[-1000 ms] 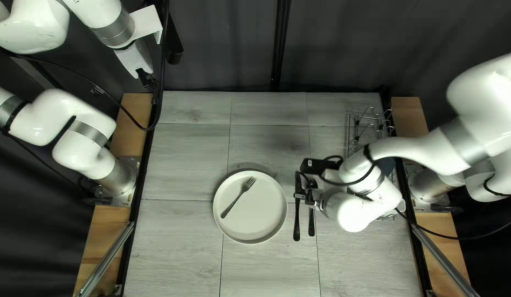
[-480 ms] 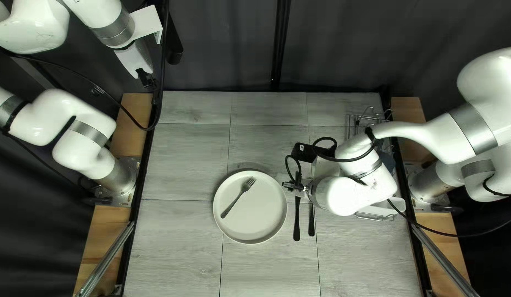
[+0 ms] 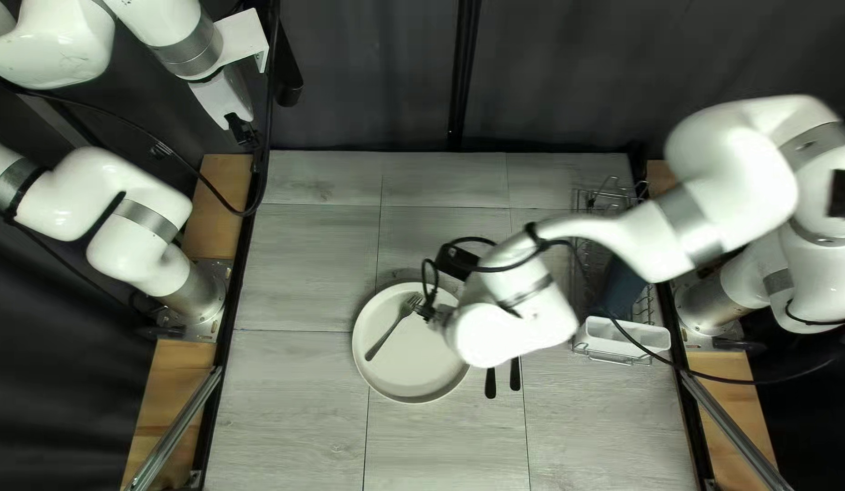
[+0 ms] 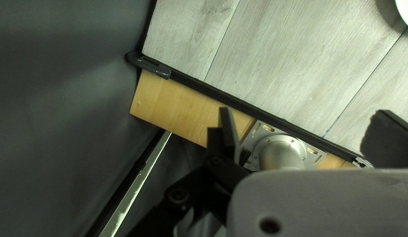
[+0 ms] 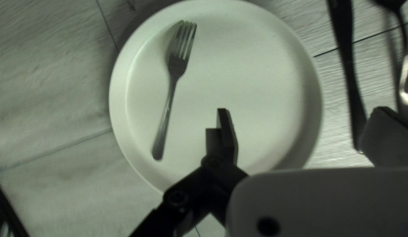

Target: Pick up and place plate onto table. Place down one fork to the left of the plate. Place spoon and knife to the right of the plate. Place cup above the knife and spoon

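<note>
In the top left view my right gripper (image 3: pixel 429 312) hangs over the right part of the white plate (image 3: pixel 404 368), beside the fork (image 3: pixel 395 327) lying on it. My left gripper (image 3: pixel 243 135) is raised beyond the table's far left corner. Seen from the right wrist, my right gripper (image 5: pixel 300 131) has its fingers wide apart with nothing between them, above the plate (image 5: pixel 256 70); the fork (image 5: pixel 171 92) lies to one side. The black knife (image 5: pixel 346 66) and the spoon (image 5: pixel 404 57) lie beside the plate. My left gripper (image 4: pixel 300 127) is open and empty in its wrist view. No cup is identifiable.
A wire rack (image 3: pixel 581 214) stands at the table's right side, holding a white container (image 3: pixel 622 336) and a dark blue item (image 3: pixel 622 289). My right arm reaches across from the rack to the plate, above the table.
My right gripper has moved left, from over the knife and spoon to over the plate, and its arm has uncovered more of the rack. The left arm stays still.
</note>
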